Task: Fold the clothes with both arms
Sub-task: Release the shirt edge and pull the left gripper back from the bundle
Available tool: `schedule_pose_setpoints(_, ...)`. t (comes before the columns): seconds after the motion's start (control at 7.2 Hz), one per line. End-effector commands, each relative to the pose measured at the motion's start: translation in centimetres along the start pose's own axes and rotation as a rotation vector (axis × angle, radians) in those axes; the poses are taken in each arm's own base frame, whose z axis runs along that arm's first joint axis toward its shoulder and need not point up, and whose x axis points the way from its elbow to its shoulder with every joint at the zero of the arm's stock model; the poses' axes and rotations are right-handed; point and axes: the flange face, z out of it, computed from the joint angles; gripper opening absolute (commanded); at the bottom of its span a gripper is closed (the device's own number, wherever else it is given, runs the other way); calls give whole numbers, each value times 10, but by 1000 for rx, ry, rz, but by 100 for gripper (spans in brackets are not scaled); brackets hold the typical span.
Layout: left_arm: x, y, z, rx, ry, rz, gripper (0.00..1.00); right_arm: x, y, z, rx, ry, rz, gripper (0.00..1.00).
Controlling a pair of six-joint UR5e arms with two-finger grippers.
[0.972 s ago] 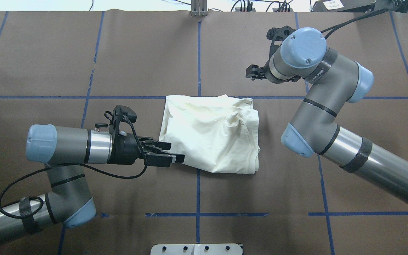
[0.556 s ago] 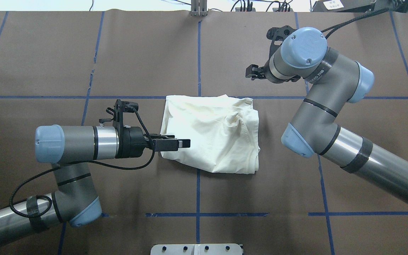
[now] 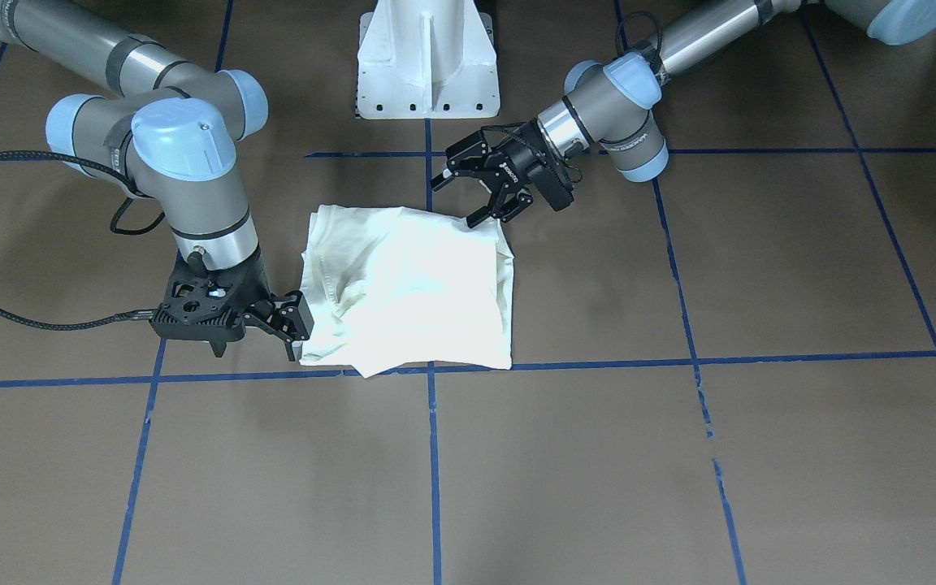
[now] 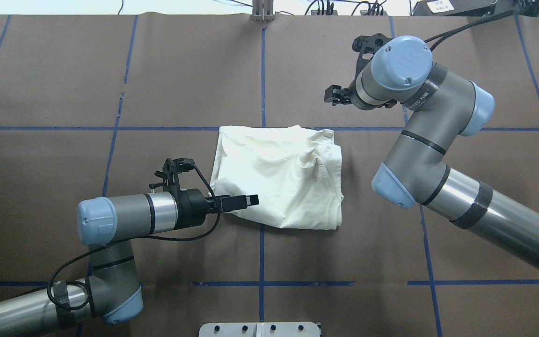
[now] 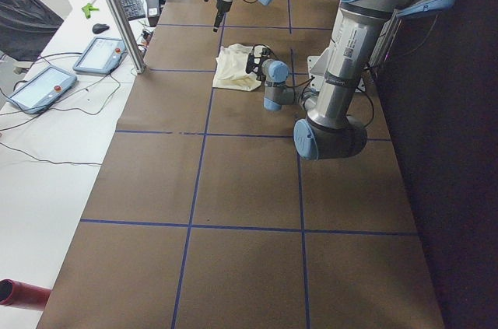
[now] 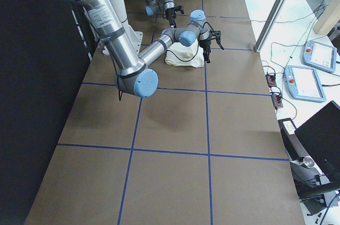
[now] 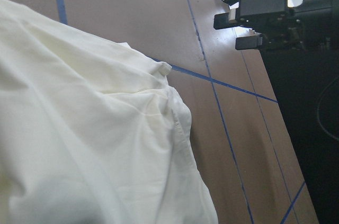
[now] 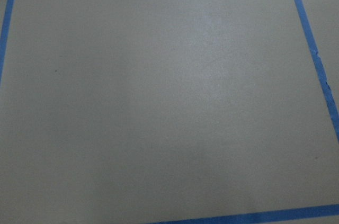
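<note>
At the table's middle: we find the shirt [image 4: 279,182] lying as a rough folded rectangle on the table [image 4: 180,70]. Its plain cream side is up and no print shows. Its far edge runs just beside a blue tape line [image 4: 157,128].
Robot's left gripper [image 4: 250,200]: it reaches in low from the left over the shirt's near-left corner. In the front-facing view we read its fingers as apart, with one tip at the cloth's edge and nothing clamped.
Robot's right gripper [image 4: 336,96]: it hangs raised over bare table, beyond the shirt's far-right corner and clear of the cloth. Its wrist view shows only table and tape, and its fingers are apart.
Cloth surface: a raised crease [image 4: 310,157] stands up toward the shirt's right side.
Step, as we judge it: taking hold of corners for a further fold, with the left side leading.
Risk one: if the left fingers close too shallow, we expect them to pinch only the top layer, and the stack would peel open on lifting.
Risk two: with the right gripper off the cloth, a pull on one corner would likely drag or swivel the whole bundle across the table.
Risk three: folding over the raised crease could trap a lump and skew the edges.
</note>
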Motion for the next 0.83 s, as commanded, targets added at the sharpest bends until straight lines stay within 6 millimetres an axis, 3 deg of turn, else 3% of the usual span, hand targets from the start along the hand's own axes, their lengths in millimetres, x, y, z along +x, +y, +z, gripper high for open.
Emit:
schedule_pose_setpoints(0.0,-14,3,3,-3,-27,-8,100,0,0,0,0,0,0,100)
schedule_pose_setpoints(0.28,-28,6,2,-8,-52,-10,100,0,0,0,-2,-1,0,100)
schedule_pose_setpoints(0.69,-25,4,0,-2,-45,-29,100,5,2,3,-6,6,1,100)
